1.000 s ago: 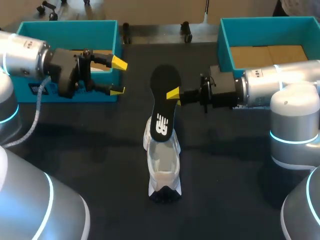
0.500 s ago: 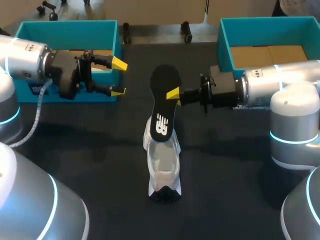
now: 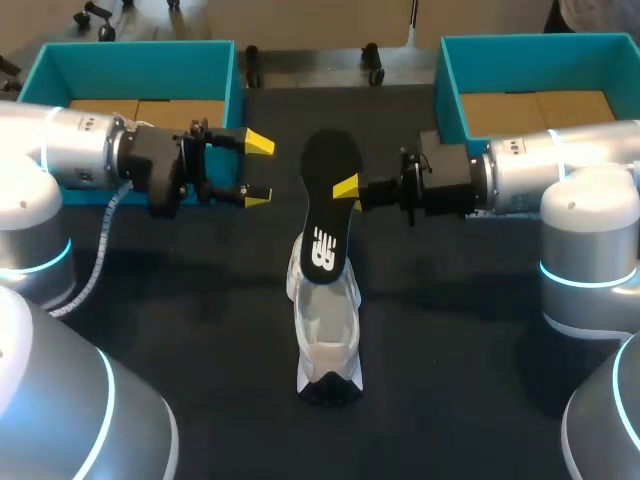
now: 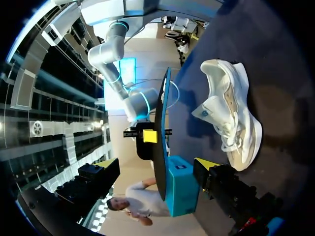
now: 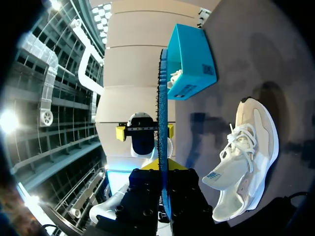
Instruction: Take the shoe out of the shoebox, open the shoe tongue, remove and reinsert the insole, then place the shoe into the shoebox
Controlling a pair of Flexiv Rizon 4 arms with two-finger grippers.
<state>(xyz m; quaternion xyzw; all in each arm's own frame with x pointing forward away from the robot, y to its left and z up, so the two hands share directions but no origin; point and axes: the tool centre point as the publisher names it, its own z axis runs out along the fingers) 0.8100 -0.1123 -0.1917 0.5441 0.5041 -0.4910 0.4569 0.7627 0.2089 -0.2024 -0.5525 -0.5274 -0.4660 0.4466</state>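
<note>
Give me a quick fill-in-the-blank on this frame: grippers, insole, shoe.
1. The right gripper is shut on the black ____.
2. The left gripper holds nothing; its fingers are ____.
3. The white shoe rests on the dark ____.
Missing words: insole; open; table.

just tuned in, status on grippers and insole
Right gripper shut on insole, held out of shoe. Left gripper open, beside insole, not touching. Nothing in the way.
</note>
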